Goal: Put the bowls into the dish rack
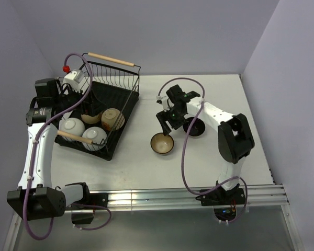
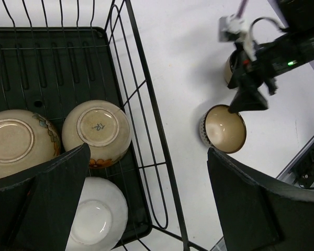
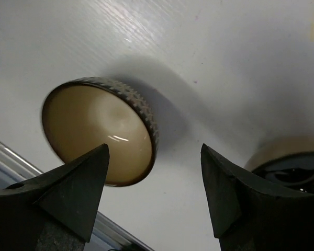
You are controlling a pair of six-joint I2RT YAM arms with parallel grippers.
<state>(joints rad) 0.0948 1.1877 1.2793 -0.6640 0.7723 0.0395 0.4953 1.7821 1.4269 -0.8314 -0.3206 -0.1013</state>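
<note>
The brown bowl (image 1: 161,143) with its tan inside (image 3: 94,130) stands upright on the white table. My right gripper (image 1: 170,125) hangs just above its far rim, open (image 3: 154,178), one finger over the bowl's inside and the other outside the rim, holding nothing. The glossy black bowl (image 1: 193,127) sits to the right of that gripper (image 3: 295,170). In the dish rack (image 1: 126,94) lie two white bowls (image 1: 73,125) (image 1: 94,136) and two cream ones (image 2: 97,130) (image 2: 18,141), bottoms up. My left gripper (image 2: 146,198) hovers open over the rack, empty.
The rack has a wooden rod handle at the back (image 1: 111,59) and one at the front (image 1: 73,137). Its wire side wall (image 2: 146,94) stands between the racked bowls and the brown bowl (image 2: 223,128). A metal rail (image 1: 162,197) runs along the table's near edge.
</note>
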